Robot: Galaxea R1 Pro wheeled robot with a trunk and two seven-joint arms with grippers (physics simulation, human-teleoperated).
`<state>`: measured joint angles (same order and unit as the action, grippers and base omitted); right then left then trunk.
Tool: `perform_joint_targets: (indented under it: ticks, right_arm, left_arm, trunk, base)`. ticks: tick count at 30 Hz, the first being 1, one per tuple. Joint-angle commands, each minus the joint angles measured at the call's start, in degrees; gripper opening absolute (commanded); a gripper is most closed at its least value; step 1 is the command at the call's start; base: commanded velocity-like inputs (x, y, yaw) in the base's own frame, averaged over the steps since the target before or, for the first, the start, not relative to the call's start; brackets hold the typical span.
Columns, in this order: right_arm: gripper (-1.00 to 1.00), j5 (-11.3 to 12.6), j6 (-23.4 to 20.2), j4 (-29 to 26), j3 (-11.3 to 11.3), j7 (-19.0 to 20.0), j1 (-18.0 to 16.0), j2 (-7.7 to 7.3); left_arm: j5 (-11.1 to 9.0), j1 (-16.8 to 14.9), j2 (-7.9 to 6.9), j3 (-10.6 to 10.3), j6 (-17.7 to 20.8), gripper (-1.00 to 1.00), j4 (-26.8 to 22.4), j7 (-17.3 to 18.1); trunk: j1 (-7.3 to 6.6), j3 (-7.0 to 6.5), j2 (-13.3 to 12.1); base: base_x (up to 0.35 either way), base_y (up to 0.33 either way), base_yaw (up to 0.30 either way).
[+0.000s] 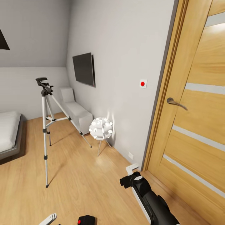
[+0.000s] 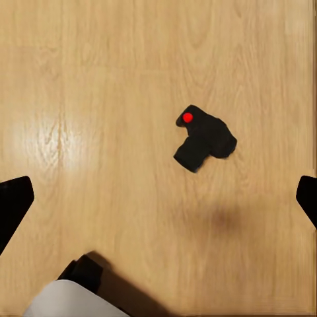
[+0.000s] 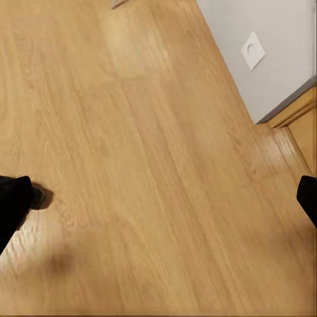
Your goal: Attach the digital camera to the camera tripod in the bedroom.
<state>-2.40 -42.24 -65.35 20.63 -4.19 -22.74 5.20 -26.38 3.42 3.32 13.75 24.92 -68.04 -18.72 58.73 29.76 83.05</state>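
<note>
The digital camera, a small black box with a red dot, lies on the wood floor; in the head view the camera sits at the bottom edge. My left gripper hangs above the floor beside it, open and empty, with its dark fingertips far apart. The camera tripod stands upright further into the bedroom, silver legs spread, black head and pan handle on top. My right gripper is open over bare floor close to the door frame, holding nothing. The right arm reaches in from the lower right.
A wooden door with a lever handle stands close on the right. A white ball lamp and a white armchair line the wall under the black TV. The low bed is at the left. A wall socket sits low by the door frame.
</note>
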Motion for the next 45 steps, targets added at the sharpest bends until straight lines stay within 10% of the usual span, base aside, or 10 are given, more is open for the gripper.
perform_joint_targets:
  ticks: [1,45]
  right_arm:
    - [1.0,-0.2,-0.3,0.0,0.1,-0.1,-0.1,-0.02]
    - [1.0,-0.1,-0.4,-0.3,0.2,-0.1,0.0,-0.09]
  left_arm:
    - [-0.6,0.0,0.04,0.1,0.2,1.0,-0.2,-0.4]
    - [-0.5,0.0,0.07,0.1,0.1,1.0,-0.2,-0.5]
  trunk:
    - [0.0,0.05,0.0]
    - [0.0,0.07,0.0]
  base:
    - [0.0,-0.305,0.021]
    - [0.219,-0.143,0.052]
